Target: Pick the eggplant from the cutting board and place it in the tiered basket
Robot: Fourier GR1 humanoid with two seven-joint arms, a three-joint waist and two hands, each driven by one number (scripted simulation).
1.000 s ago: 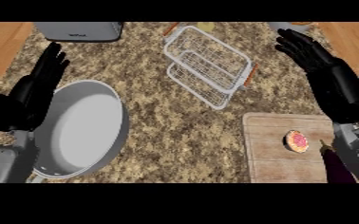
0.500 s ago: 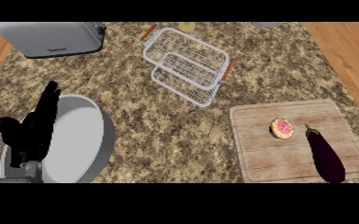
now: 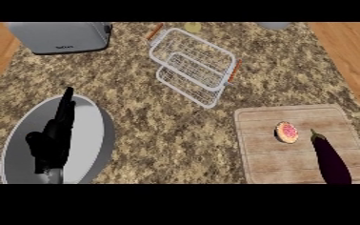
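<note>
**Resting eggplant, left hand idle**

Lying on the cutting board (image 3: pixel 281 159) near its right edge, the eggplant (image 3: pixel 330 161) sits just beside a round pink slice (image 3: pixel 286 132). The wire tiered basket (image 3: pixel 193 66) stands well apart on the counter (image 3: pixel 169 124). Left hand (image 3: pixel 53 140) hovers over a grey pan (image 3: pixel 91 143), fingers straight, holding nothing.

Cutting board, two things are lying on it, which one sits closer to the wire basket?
The small round pink-topped item, near the cutting board's middle, is closer to the tiered basket. The long dark purple eggplant lies farther away, along the board's right edge.
</note>
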